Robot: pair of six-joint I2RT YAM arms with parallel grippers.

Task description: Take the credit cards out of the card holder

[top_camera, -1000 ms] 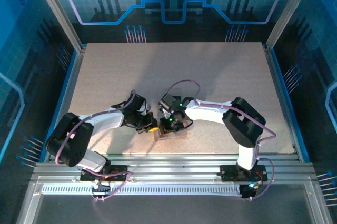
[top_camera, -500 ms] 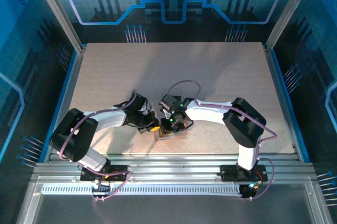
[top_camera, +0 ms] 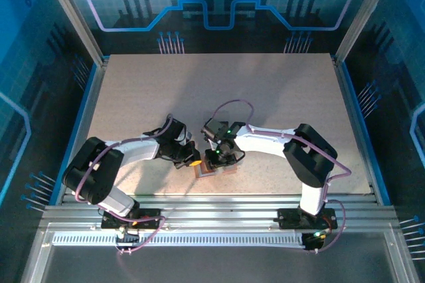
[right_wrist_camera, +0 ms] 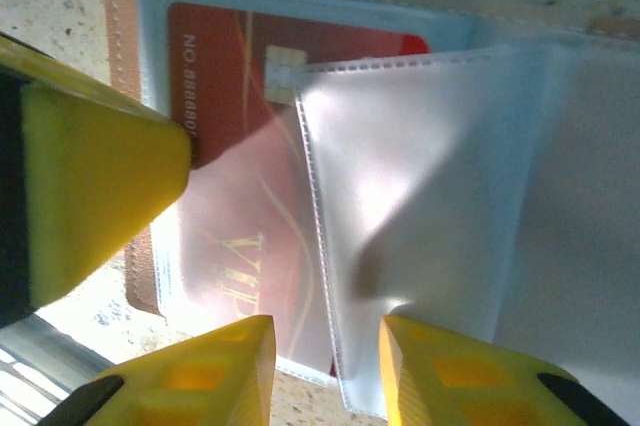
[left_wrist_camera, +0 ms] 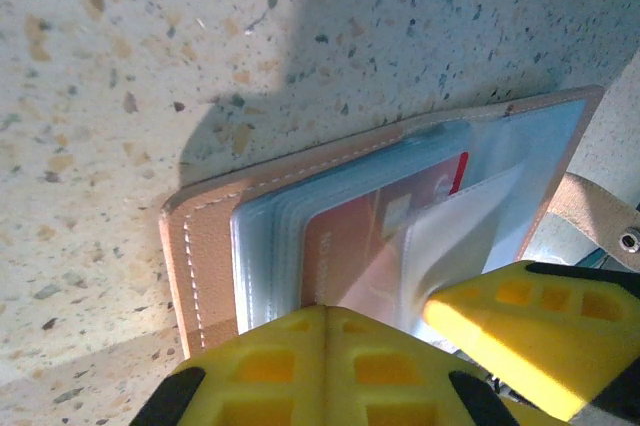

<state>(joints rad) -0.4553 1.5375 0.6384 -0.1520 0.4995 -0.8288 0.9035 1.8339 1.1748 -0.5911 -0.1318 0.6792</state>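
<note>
Item: left claw point(left_wrist_camera: 325, 334). We list it as clenched, fingers pressed together with nothing between them, its tips over the near edge of the card holder point(left_wrist_camera: 200, 256). We cannot tell whether they press down.

Item: card holder. It lies open on the table point(left_wrist_camera: 150, 46) just ahead of the left claw, with its strap point(left_wrist_camera: 590, 211) out to the right.

Item: right claw point(right_wrist_camera: 322, 356). We list it as released, fingers apart, with the edge of a clear pocket leaf point(right_wrist_camera: 420, 196) in the gap.

Item: red card point(right_wrist_camera: 230, 76). It sits inside a pocket, ahead and left of the right claw.
</note>
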